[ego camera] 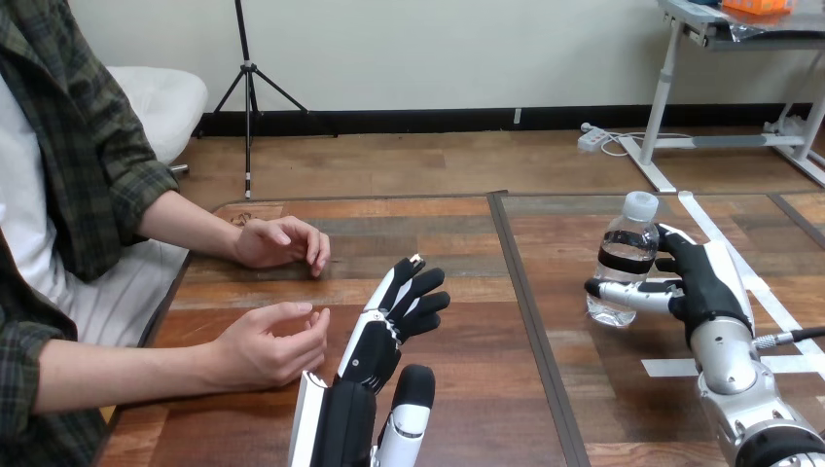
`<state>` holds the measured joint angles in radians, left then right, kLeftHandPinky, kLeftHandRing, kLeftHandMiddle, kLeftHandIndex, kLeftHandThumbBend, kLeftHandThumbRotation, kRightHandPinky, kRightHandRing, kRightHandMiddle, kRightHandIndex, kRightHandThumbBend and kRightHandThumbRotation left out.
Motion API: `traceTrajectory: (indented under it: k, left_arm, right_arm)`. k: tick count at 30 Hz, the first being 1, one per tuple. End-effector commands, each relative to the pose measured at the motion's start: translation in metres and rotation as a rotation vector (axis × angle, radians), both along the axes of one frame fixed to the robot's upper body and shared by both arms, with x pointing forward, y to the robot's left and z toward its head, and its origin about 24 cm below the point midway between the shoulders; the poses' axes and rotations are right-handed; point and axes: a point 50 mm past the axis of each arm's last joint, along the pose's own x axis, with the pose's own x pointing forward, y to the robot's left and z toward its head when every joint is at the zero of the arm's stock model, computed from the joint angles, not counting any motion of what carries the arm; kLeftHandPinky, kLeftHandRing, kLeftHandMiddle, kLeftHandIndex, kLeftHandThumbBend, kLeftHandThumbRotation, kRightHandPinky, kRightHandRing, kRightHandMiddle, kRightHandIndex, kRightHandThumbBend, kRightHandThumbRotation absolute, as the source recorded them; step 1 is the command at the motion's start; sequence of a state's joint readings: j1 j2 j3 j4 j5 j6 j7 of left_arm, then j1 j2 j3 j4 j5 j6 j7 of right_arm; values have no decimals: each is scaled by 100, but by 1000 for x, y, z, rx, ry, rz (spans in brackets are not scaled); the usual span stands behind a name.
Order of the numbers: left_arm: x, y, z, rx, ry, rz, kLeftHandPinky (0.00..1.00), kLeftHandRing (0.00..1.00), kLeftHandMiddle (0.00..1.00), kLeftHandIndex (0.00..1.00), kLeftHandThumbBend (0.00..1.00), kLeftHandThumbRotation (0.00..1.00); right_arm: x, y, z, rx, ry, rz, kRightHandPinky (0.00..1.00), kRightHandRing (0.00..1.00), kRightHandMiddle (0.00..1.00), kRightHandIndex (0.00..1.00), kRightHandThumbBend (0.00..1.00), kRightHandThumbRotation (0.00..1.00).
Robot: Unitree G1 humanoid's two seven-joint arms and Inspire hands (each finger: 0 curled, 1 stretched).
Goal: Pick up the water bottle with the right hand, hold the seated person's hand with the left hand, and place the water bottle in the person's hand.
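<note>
While scanning from the left, found the person's farther hand (pixel 282 243) resting fingers-down on the wooden table (pixel 467 389). Found the person's nearer hand (pixel 268 345) raised just off the wood, fingers loosely curled, holding nothing. Judged the nearer one the likely receiving hand.

Found left hand (pixel 384 341) just right of it, apart, no contact. Fingers straight and slightly fanned, thumb out to the side, nothing held.

Found water bottle (pixel 627 243) upright on the table's right half, well apart from the person, white cap (pixel 640 204) on top, base apparently down on the wood. Had right hand (pixel 705 287) placed round it low on the body: thumb across the front, fingers at the right side and partly behind. Read as not yet a closed grasp, not lifted.

Judged step in hand: secure and lift.
- Needed a firm squeeze but not a crushing one; thin clear plastic, likely to buckle.
- Needed a straight vertical lift before any sideways travel, bottle kept upright.
- Needed left hand in first, closing slowly round the nearer hand, so that palm was steadied before the bottle arrived.
- Needed a crossing path clear of the left forearm.
- Needed release only once the person's fingers had closed on the bottle.
</note>
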<state>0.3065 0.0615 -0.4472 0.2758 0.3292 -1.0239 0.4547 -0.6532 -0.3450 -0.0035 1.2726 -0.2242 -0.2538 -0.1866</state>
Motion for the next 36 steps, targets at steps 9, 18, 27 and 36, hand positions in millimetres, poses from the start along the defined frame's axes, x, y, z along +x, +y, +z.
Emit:
traceTrajectory:
  k: [9, 18, 27, 36]
  left_arm:
    - [1, -12, 10, -102, -23, 52, 78, 82, 86, 91, 47, 95]
    - [0, -12, 11, -96, -22, 59, 79, 82, 86, 91, 48, 96]
    - [0, -12, 10, -102, -23, 55, 79, 82, 87, 91, 48, 96]
    - [0, -12, 10, -107, -21, 56, 79, 82, 86, 90, 48, 95]
  right_arm:
    - [28, 18, 35, 261, -159, -28, 82, 88, 90, 88, 73, 5]
    - [29, 21, 35, 269, -168, -22, 83, 89, 90, 88, 70, 9]
    - [30, 24, 35, 302, -179, -31, 85, 88, 90, 89, 69, 10]
    - [30, 27, 35, 311, -180, -34, 83, 87, 89, 89, 69, 10]
